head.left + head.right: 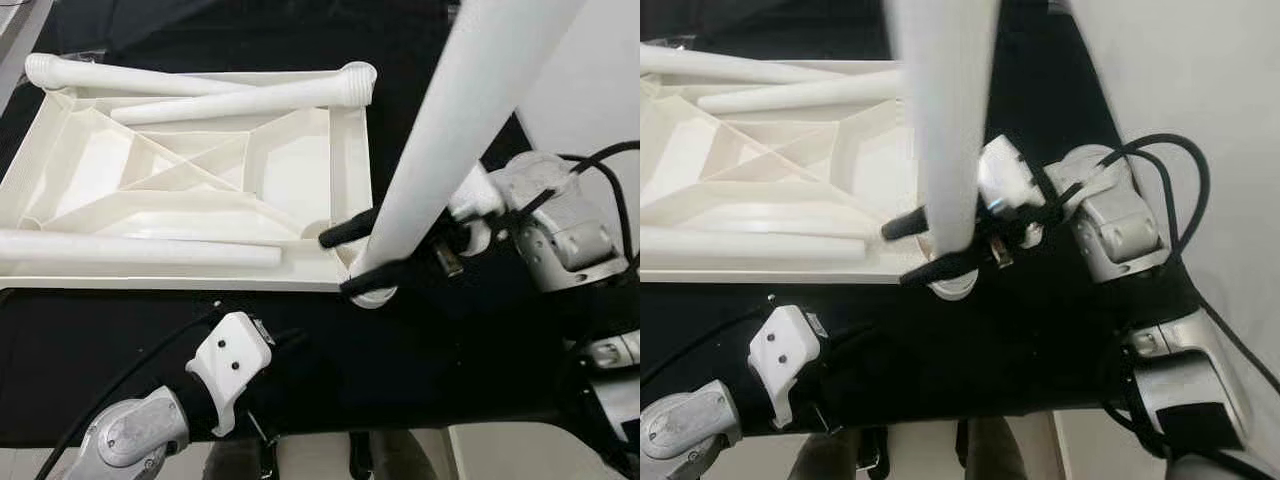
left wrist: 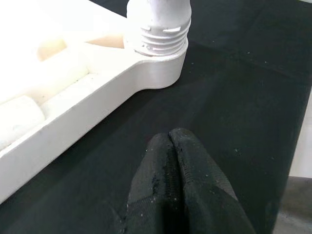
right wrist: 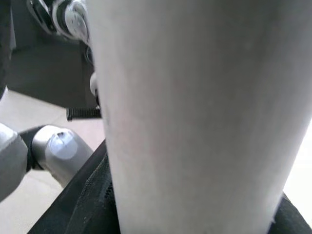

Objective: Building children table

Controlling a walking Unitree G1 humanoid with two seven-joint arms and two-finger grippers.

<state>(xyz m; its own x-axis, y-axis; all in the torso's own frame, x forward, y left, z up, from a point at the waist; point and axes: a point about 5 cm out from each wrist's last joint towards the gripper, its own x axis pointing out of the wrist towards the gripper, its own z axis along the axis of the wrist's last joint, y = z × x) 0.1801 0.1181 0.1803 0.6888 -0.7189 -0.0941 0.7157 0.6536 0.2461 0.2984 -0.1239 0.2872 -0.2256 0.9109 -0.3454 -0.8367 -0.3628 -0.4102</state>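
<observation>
Black cloth (image 1: 150, 340) underneath, pale floor (image 1: 1200, 90) beside it.

One tabletop (image 1: 300, 270), four white legs: three loose, one (image 1: 450, 130) upright.

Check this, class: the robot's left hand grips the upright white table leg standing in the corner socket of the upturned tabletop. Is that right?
Not quite. The right hand grips the upright table leg at the tabletop's corner socket, as the left eye view shows. The left hand is shut, over the black surface.
</observation>
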